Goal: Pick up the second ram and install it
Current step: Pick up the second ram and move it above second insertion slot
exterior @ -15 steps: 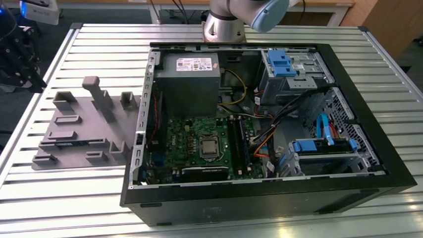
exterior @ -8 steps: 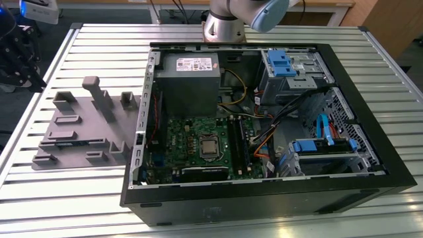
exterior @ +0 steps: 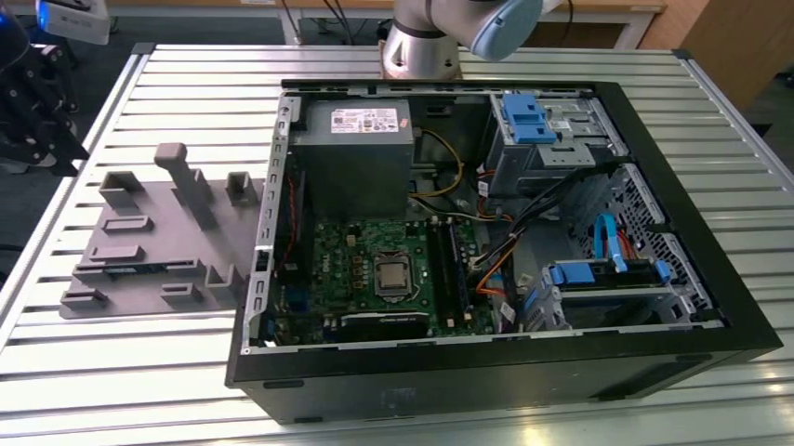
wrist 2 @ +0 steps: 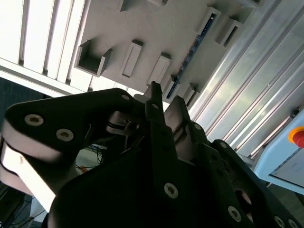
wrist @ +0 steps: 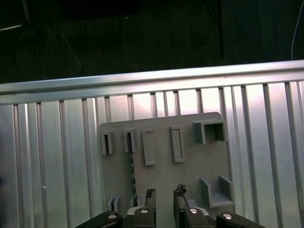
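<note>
The ram [wrist 2: 192, 52] [wrist: 133, 173] stands on its thin edge in a slot of the grey tray [wrist: 190, 166], in both wrist views. The tray lies near the surface's [exterior: 149, 372] edge on the exterior view's left, just beside the open case [exterior: 496, 381]. The jaws hang over the tray, a little apart, holding nothing. Bare slats lie around the tray.

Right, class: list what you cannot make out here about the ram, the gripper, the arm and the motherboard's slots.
Second ram: on edge in the grey tray; seen edge-on, its label can't be read, second wrist view.
Gripper: picture edge cuts all but fingertips, first wrist view.
Arm: cut off at the top edge, exterior view.
Motherboard slots: too small to judge filled, exterior view.
</note>
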